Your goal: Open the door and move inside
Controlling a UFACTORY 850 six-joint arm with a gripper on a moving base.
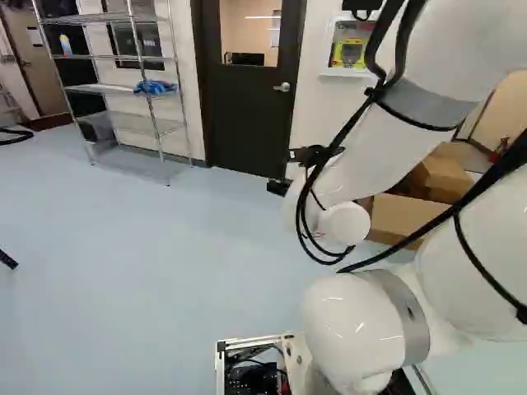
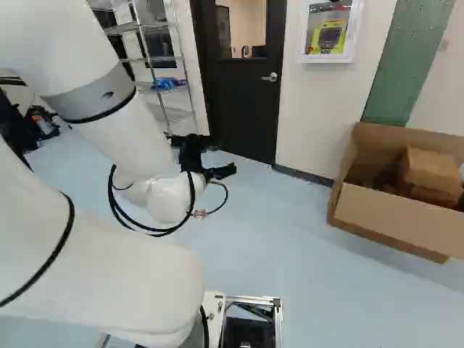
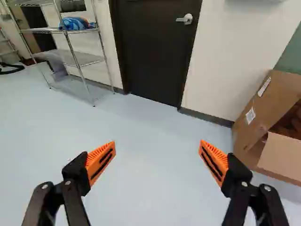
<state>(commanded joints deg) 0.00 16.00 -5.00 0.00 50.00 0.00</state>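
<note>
Left base and right base views: looking from behind the arm (image 1: 354,329), one each side, facing ahead, slightly down. Both are sharing the door (image 1: 247,115), wire shelving (image 1: 140,123) and cardboard box (image 2: 391,214). Wrist view: facing the same three from nearer, tilting down over floor (image 3: 150,165).

Bright, even light is falling across the pale blue floor (image 1: 165,247); glints are showing on the glossy white arm (image 1: 354,329), and a soft shadow is lying beside the brown cardboard box (image 2: 391,217).
</note>
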